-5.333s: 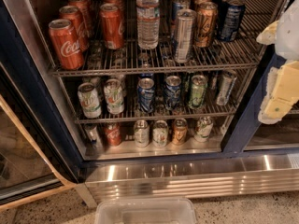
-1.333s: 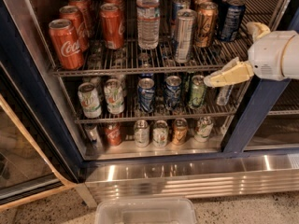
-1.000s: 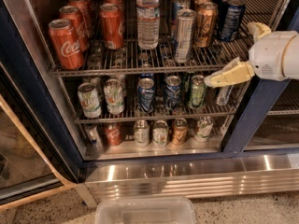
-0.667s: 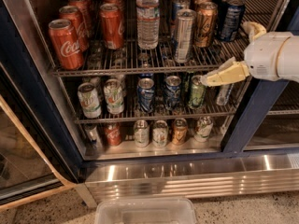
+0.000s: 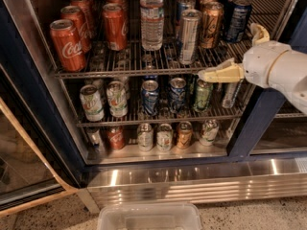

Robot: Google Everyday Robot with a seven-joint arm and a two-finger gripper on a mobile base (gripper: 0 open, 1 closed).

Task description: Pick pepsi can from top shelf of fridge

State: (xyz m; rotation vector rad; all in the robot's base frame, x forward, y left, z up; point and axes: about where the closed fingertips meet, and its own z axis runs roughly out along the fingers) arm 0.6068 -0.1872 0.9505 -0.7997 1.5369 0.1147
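Note:
The pepsi can [image 5: 238, 19] is deep blue with a silver rim. It stands upright at the right end of the top shelf [image 5: 144, 63], a wire rack in the open fridge [image 5: 250, 123]. My gripper [image 5: 227, 51] reaches in from the right, in front of the shelf's right end and just below the can. It is open. One cream finger [image 5: 220, 74] points left along the shelf's front bar, and the other finger [image 5: 259, 32] sits to the right of the can. It holds nothing.
On the top shelf, a bronze can [image 5: 211, 25] and a tall slim silver can [image 5: 188, 35] stand left of the pepsi can, then a water bottle [image 5: 151, 16] and red cola cans [image 5: 67, 44]. Lower racks hold several cans. A clear plastic bin [image 5: 148, 217] sits on the floor below the ribbed steel base [image 5: 192, 181].
The gripper has come in from the far right edge and moved left and slightly down to the right end of the top shelf. The cans have not moved.

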